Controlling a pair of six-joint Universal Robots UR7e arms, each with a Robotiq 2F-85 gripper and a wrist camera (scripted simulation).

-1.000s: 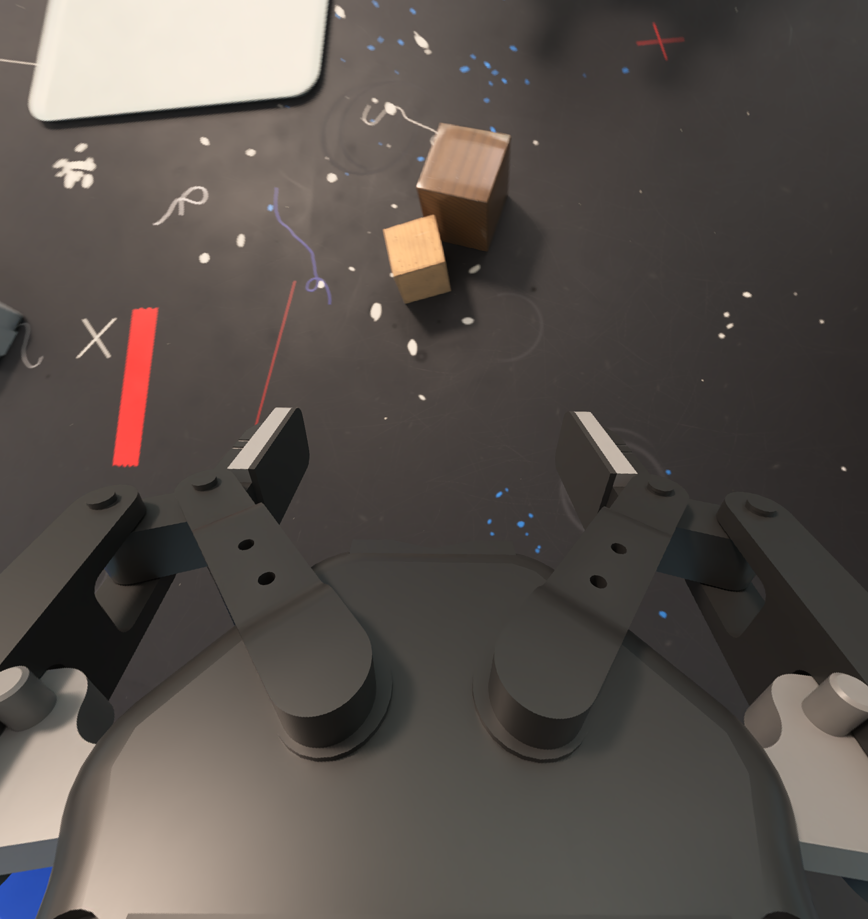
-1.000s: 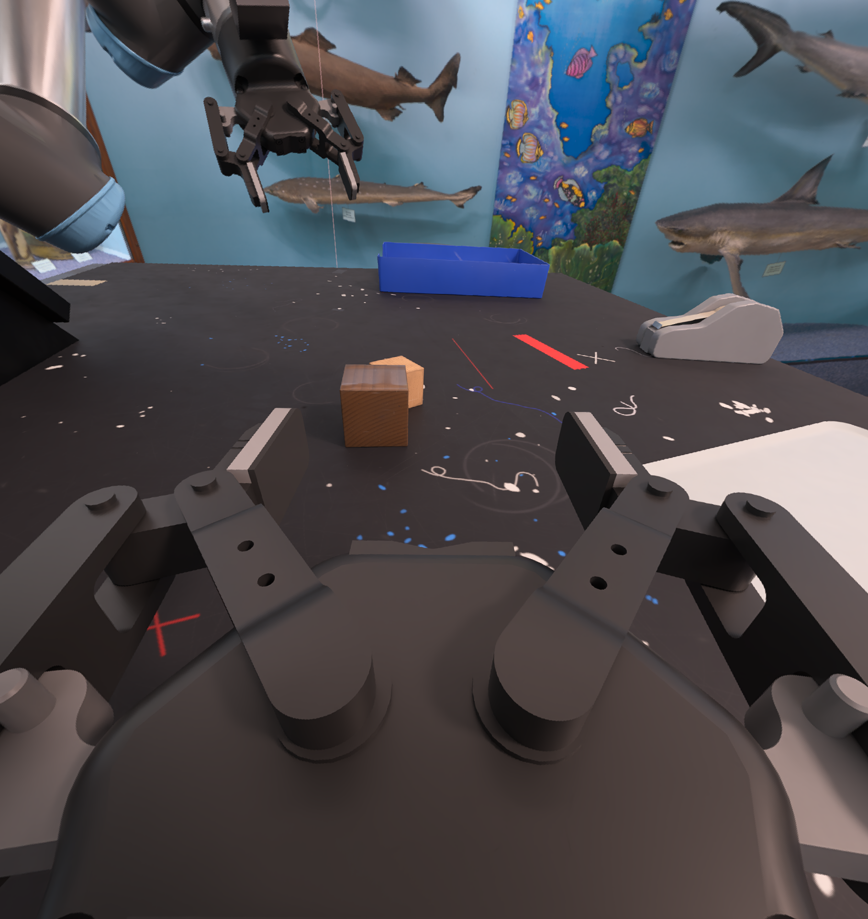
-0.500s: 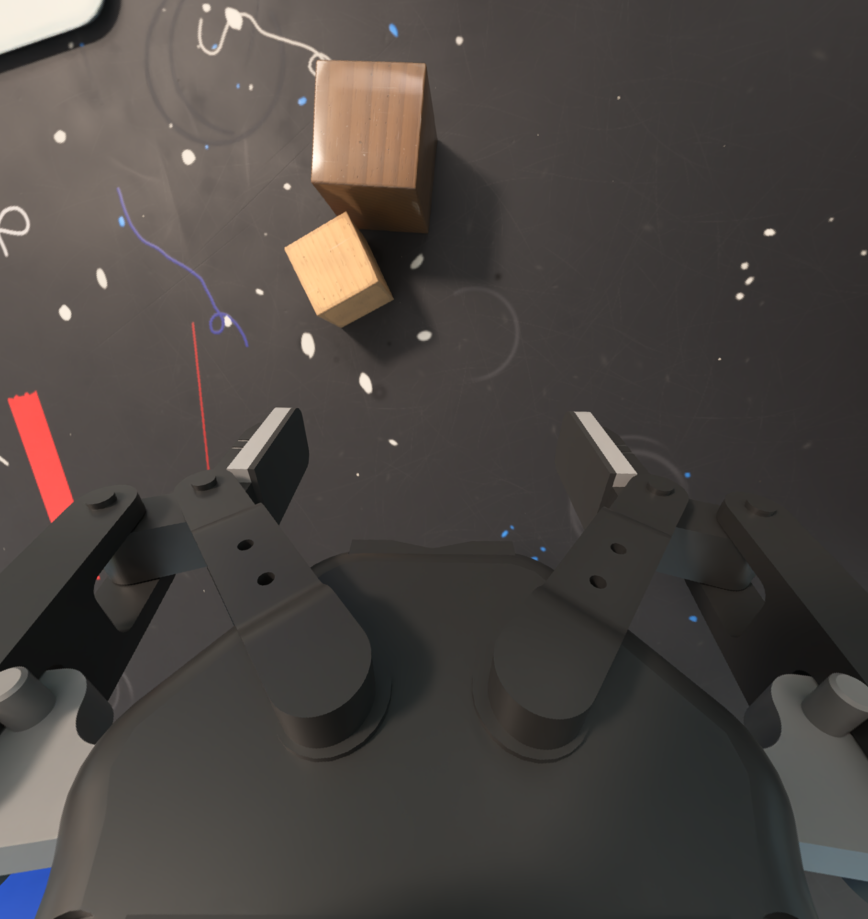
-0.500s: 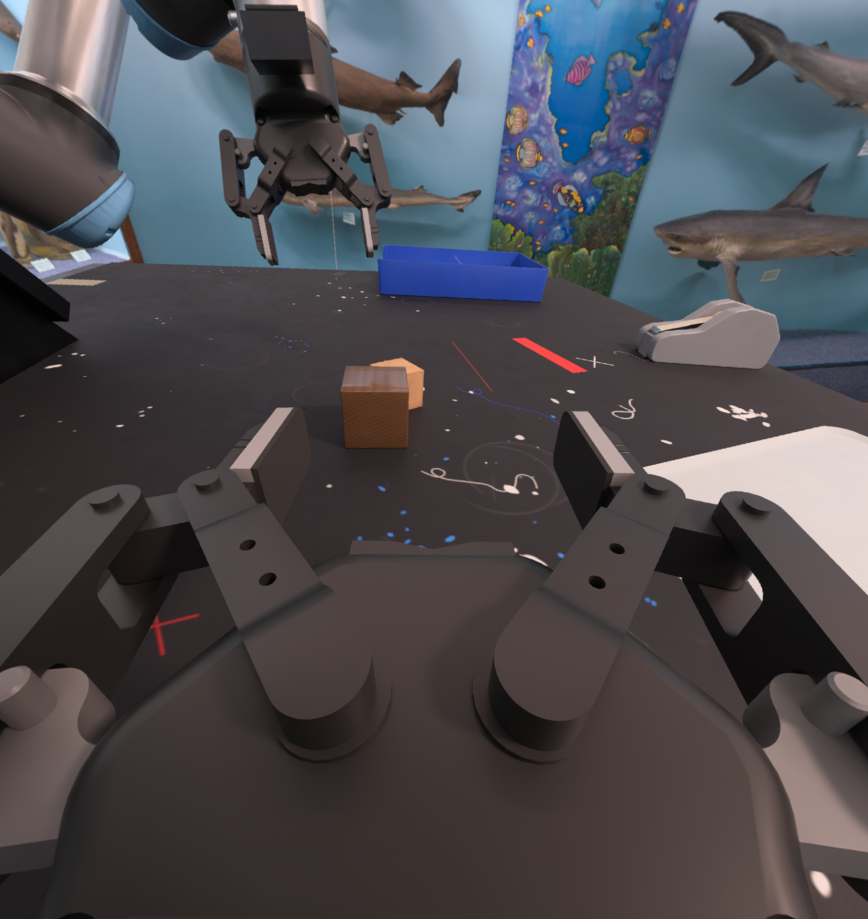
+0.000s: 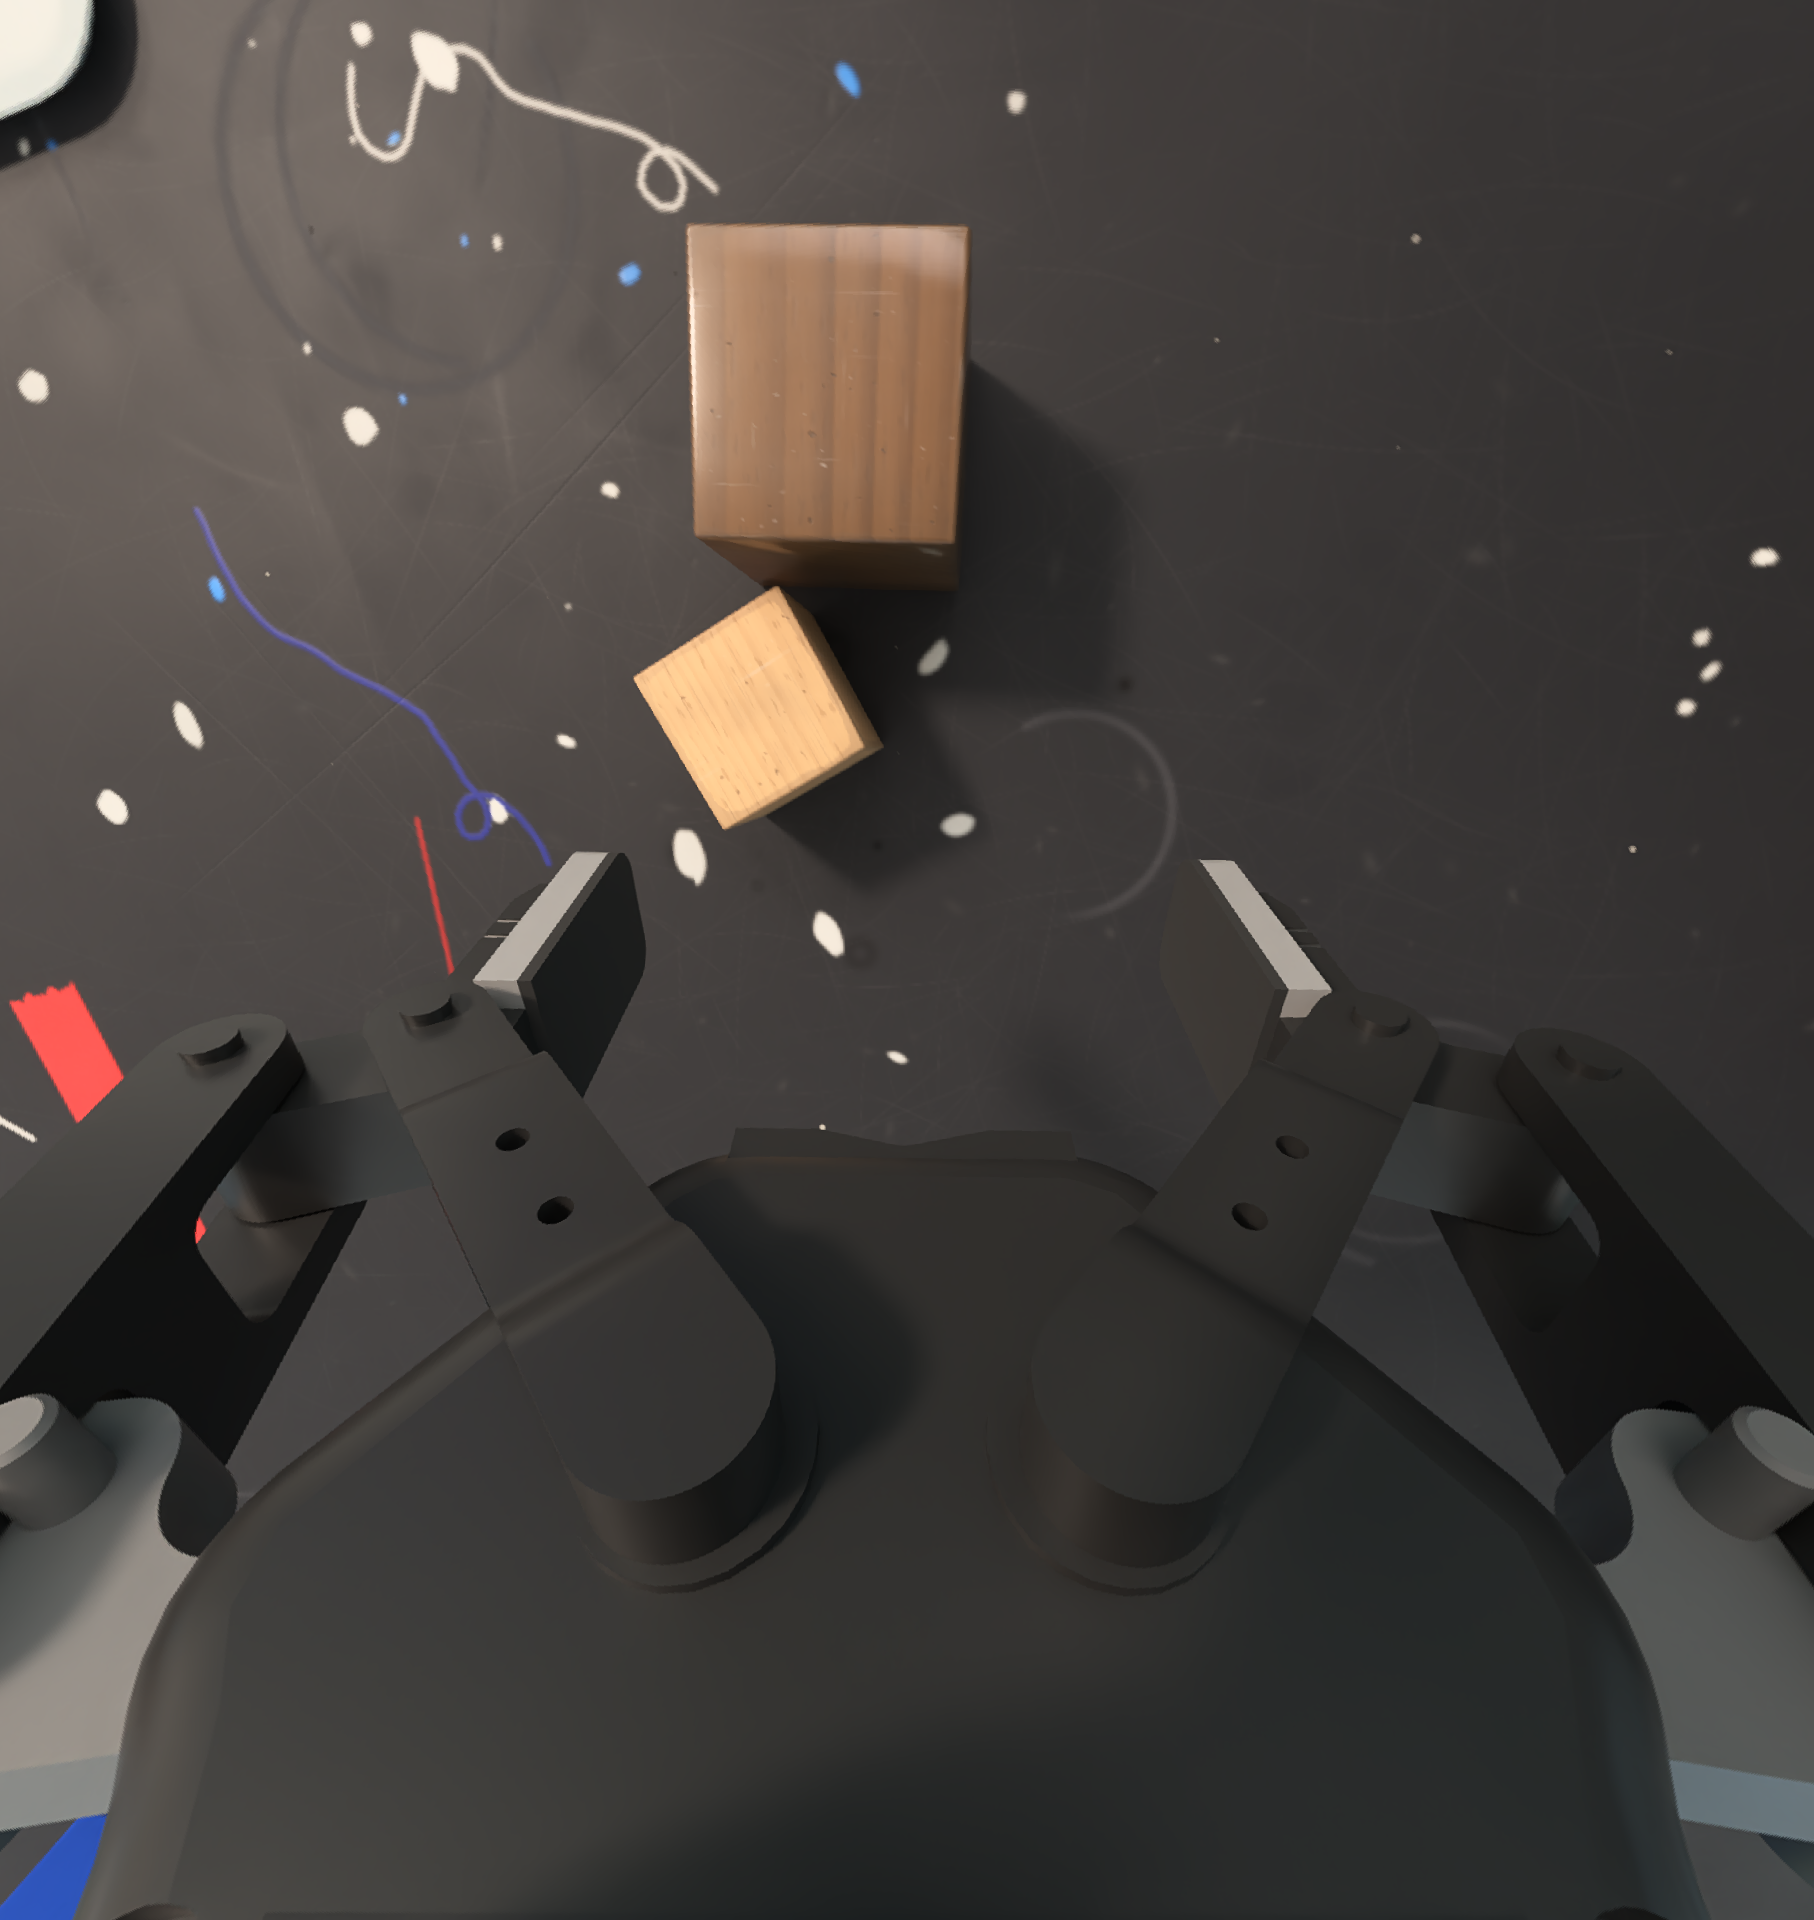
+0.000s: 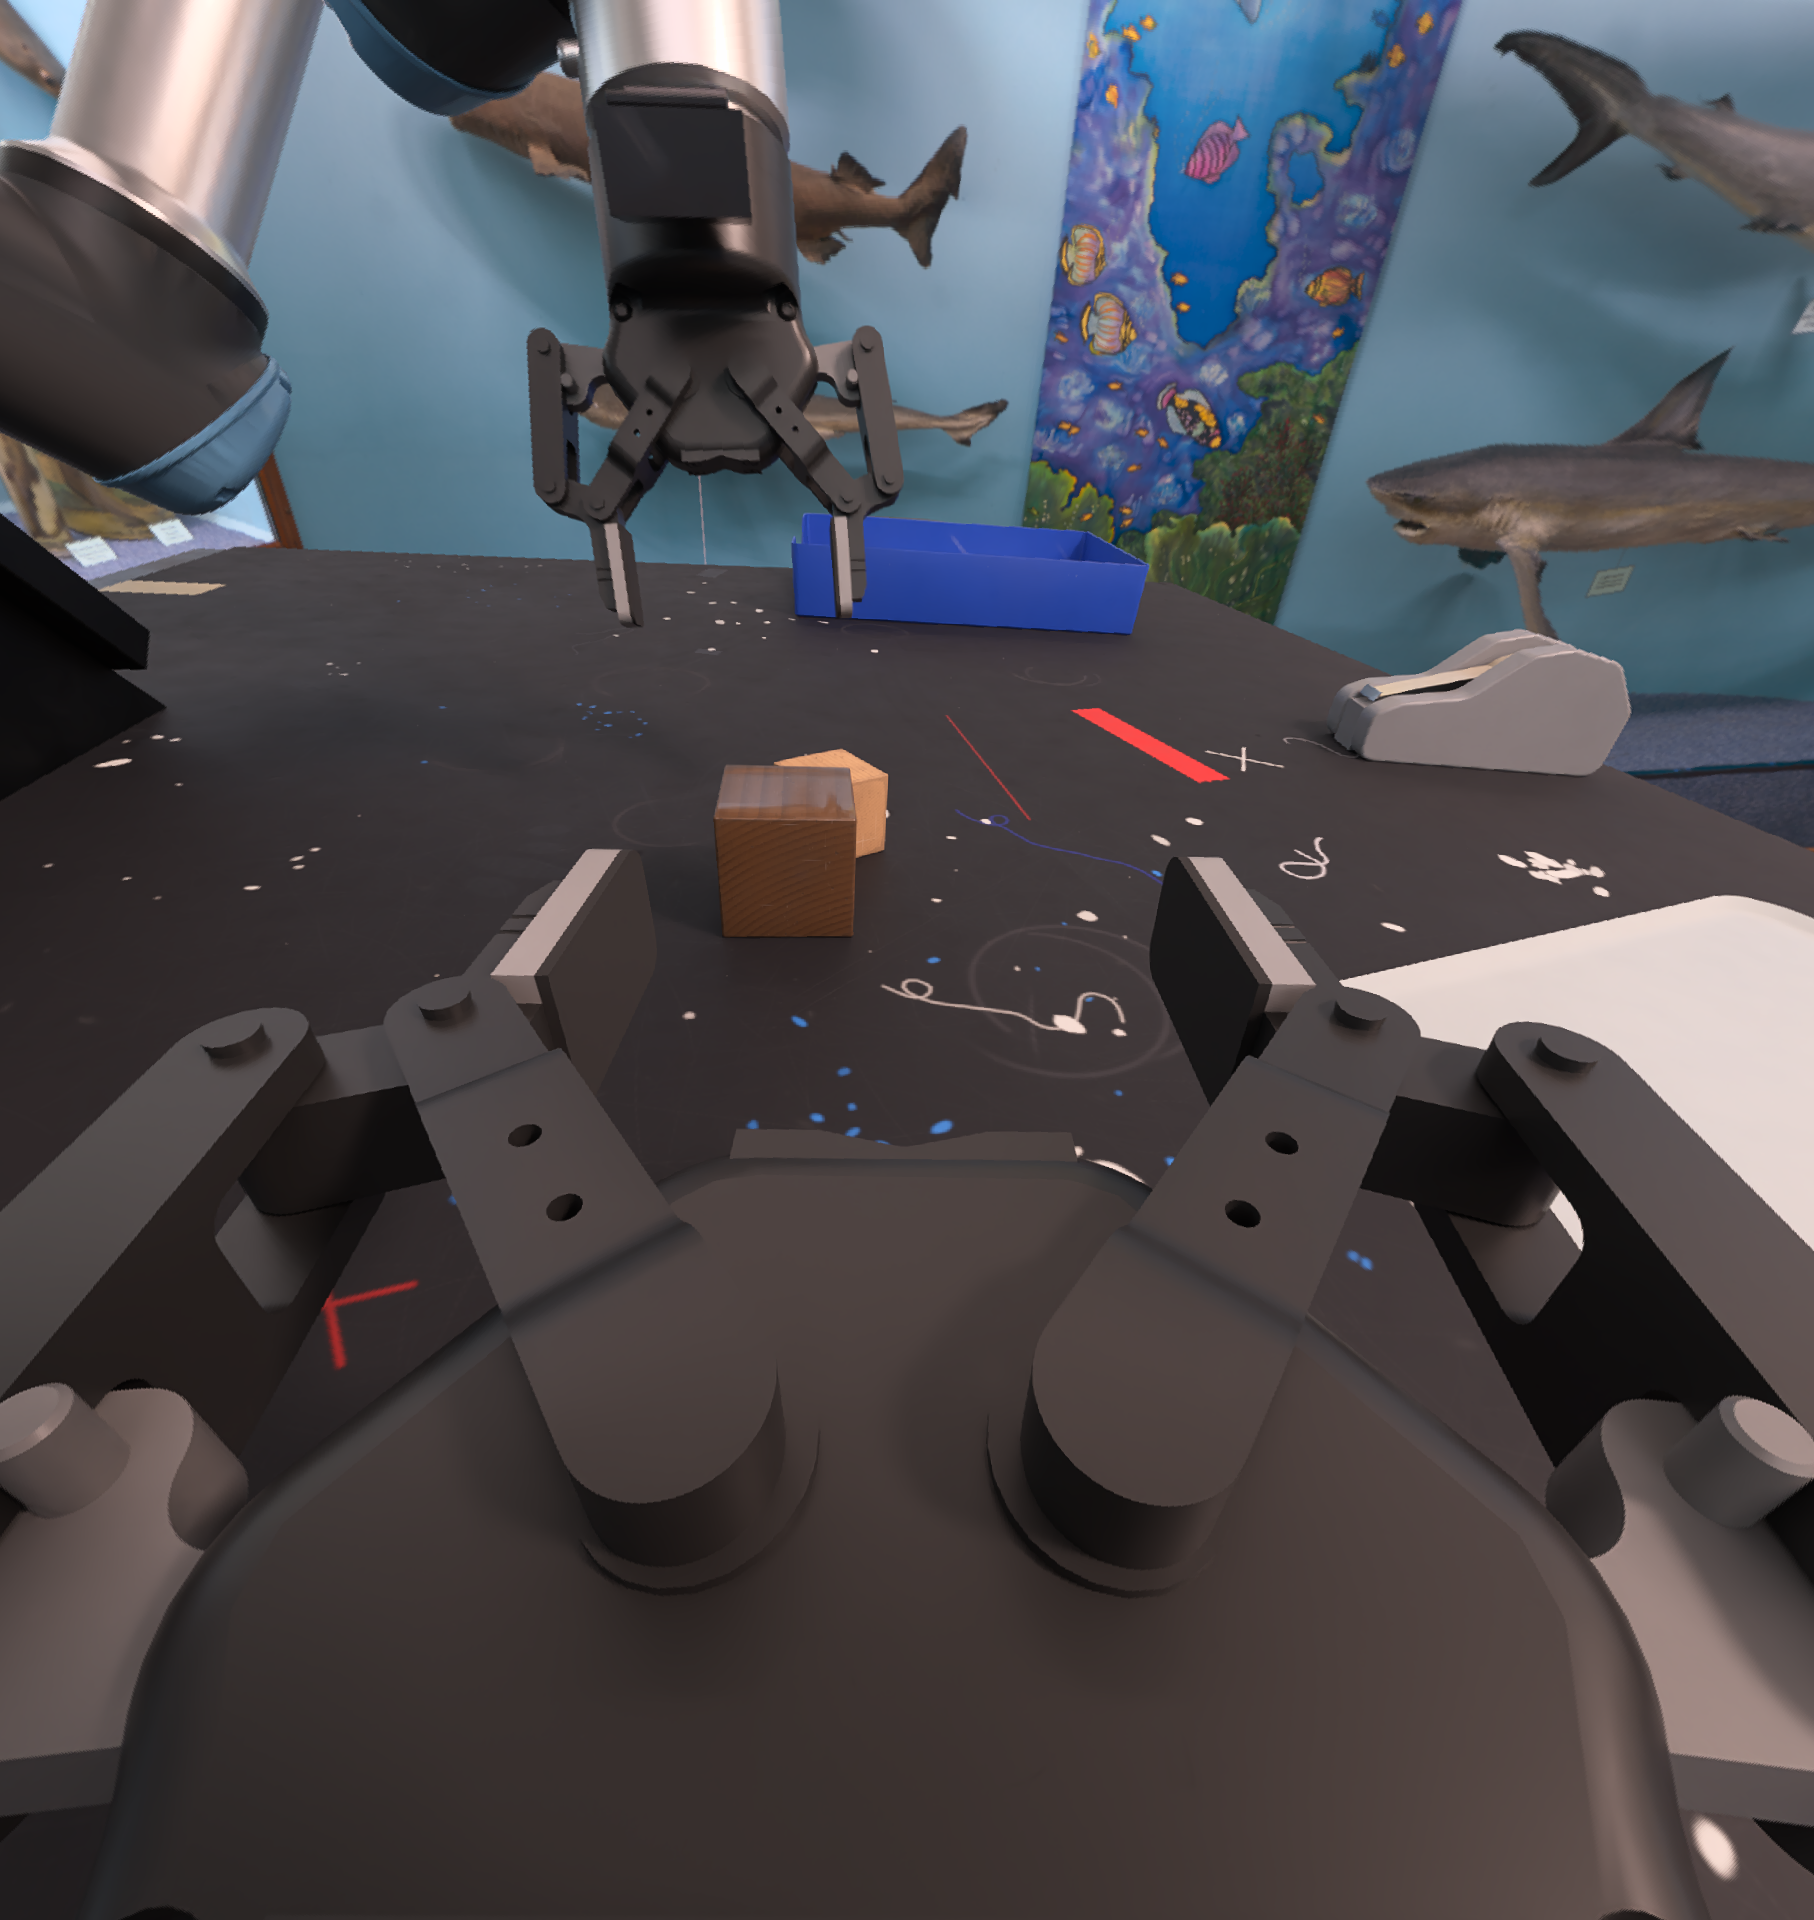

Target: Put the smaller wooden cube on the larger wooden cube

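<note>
The smaller light wooden cube [image 5: 757, 709] lies on the black table, turned at an angle, its corner touching the larger dark wooden cube [image 5: 828, 395] just beyond it. My left gripper [image 5: 908, 930] is open and empty, hanging above the table just short of the small cube. In the right wrist view the large cube [image 6: 787, 852] stands in front and the small cube [image 6: 851, 795] peeks out behind it. The left gripper [image 6: 728, 582] hangs open above and behind them. My right gripper [image 6: 903, 935] is open and empty, low over the table in front of the large cube.
A white tray [image 6: 1661, 997] lies at the right, its corner also in the left wrist view [image 5: 9, 73]. A blue bin [image 6: 970, 577] stands at the far table edge. A grey tape dispenser [image 6: 1485, 701] sits at the far right. Red tape strip [image 6: 1147, 743] marks the table.
My left gripper has come down and forward toward the cubes, which now look larger and nearer to its fingers. The right gripper has stayed in place. Both stay open.
</note>
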